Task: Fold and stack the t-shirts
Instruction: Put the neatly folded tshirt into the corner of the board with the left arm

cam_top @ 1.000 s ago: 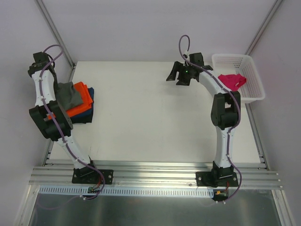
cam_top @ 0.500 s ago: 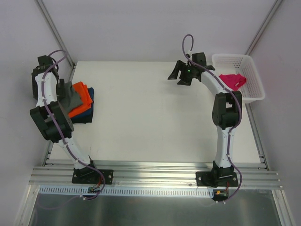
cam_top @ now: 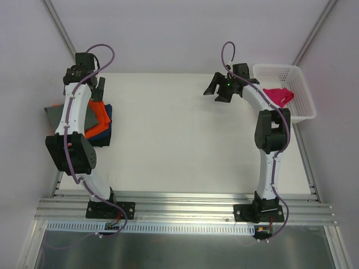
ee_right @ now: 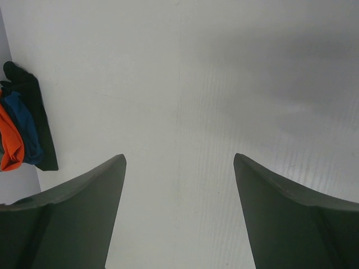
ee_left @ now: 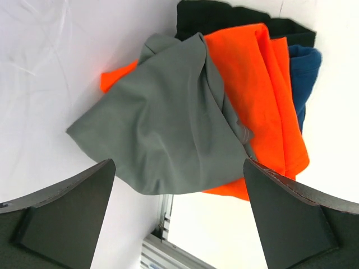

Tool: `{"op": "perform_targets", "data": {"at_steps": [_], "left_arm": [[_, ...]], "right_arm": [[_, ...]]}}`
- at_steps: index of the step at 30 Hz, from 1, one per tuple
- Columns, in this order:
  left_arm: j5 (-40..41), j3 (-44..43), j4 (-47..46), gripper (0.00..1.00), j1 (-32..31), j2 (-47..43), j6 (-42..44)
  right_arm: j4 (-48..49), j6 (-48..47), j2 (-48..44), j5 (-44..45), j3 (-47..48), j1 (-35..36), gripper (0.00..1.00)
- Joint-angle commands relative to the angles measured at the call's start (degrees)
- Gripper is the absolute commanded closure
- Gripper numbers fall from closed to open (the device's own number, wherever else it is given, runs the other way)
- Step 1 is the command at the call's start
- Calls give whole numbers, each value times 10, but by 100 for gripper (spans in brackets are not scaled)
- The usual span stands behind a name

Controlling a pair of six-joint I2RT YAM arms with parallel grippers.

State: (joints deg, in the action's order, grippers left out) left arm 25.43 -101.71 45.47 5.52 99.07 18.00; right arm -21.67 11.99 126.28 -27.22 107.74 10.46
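A pile of t-shirts lies at the table's left edge. The dark grey shirt (cam_top: 56,115) (ee_left: 168,117) is on top, crumpled, and hangs over the edge. Under it are the orange shirt (cam_top: 99,115) (ee_left: 263,95), a blue one (ee_left: 305,67) and a black one (ee_left: 224,14). My left gripper (cam_top: 96,88) (ee_left: 178,163) is open, above and behind the pile, holding nothing. A magenta shirt (cam_top: 277,96) sits in the white basket (cam_top: 300,84). Left of the basket, my right gripper (cam_top: 217,92) (ee_right: 179,157) hangs open over bare table, also holding nothing.
The basket stands at the back right corner. An aluminium rail (ee_left: 162,224) runs along the table's left side below the grey shirt. The pile's edge (ee_right: 22,123) shows at the far left of the right wrist view. White walls close in the table.
My left gripper opened and let go of the grey shirt, which now lies on the pile. The left arm swung towards the back of the table. The right gripper drifted slightly right.
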Motion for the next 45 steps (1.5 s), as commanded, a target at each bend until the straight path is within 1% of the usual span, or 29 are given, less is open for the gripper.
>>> {"op": "perform_targets", "data": {"at_steps": [1,4,7,11,14,16,24,31,34,37,39,40,41,42,43,45], "left_arm": [[-14,-3,19,1,12,42,-23],[-35,-35,25,2,13,72,-30],[-49,-54,29,8,12,90,-31],[-67,-82,31,10,12,129,-35],[-64,-95,32,12,9,149,-27],[-57,-96,30,15,8,160,-24],[-37,-53,26,18,10,149,-11],[-33,-59,25,26,29,191,-4],[-31,-60,23,34,29,198,-4],[-29,-54,23,35,29,196,-4],[-29,-50,23,39,29,194,-3],[-31,-46,23,45,30,192,-2],[-29,-46,23,56,29,191,-4],[-24,-48,23,68,28,191,-7],[-16,-49,20,85,29,190,-8],[-11,-50,17,88,28,189,-5]], "right_arm": [[8,2,-48,-1,-5,0,18],[9,7,-63,-7,-20,-4,18],[19,22,-66,-21,-41,-18,18],[37,58,-64,-50,-63,-30,18],[51,72,-60,-62,-73,-38,18],[55,80,-53,-68,-74,-42,18],[49,95,-22,-68,-47,-53,18],[53,97,-14,-71,-50,-54,18],[58,98,-7,-72,-52,-55,18],[56,99,3,-71,-47,-56,18],[56,100,8,-71,-39,-55,18],[56,99,12,-69,-35,-55,18],[55,100,15,-69,-27,-55,18],[53,100,17,-67,-25,-55,18],[53,99,20,-67,-21,-54,18],[51,99,21,-65,-17,-55,18]]}}
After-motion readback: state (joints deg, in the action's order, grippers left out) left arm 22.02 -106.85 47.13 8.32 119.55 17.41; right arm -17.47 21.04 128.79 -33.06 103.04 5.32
